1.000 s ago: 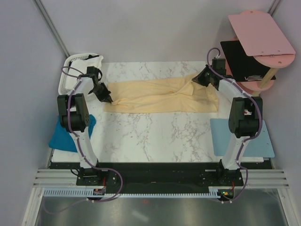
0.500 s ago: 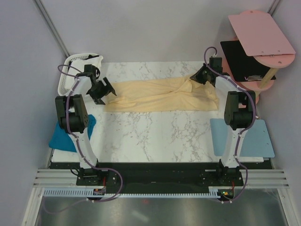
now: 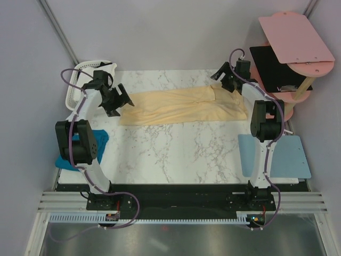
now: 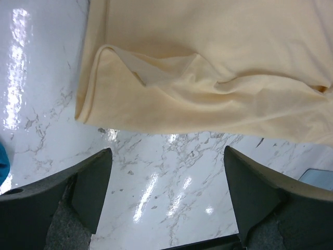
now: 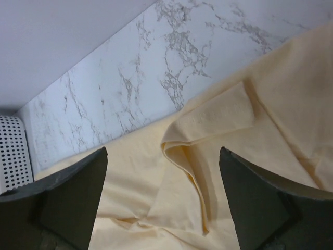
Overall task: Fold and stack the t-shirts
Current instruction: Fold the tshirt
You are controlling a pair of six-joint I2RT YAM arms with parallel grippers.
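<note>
The pale yellow-cream t-shirt [image 3: 181, 106] is lying flat as a long folded band across the far half of the marble table [image 3: 176, 154], running from 9 to 3 o'clock in the top view. The left gripper [image 3: 123, 104] is hovering just off the band's 9 o'clock end, jaws spread wide and holding nothing. Its wrist view is showing bare marble between the fingers [image 4: 88, 182]. The right gripper [image 3: 221, 81] is hanging over the shirt near its 2 o'clock corner, jaws also wide, nothing gripped, with a creased fold beneath. The teal blue t-shirt [image 3: 102, 140] is sitting bunched at the table's 8 o'clock edge, partly behind the left arm. The light-blue mat [image 3: 274, 154] is resting at 4 o'clock.
</note>
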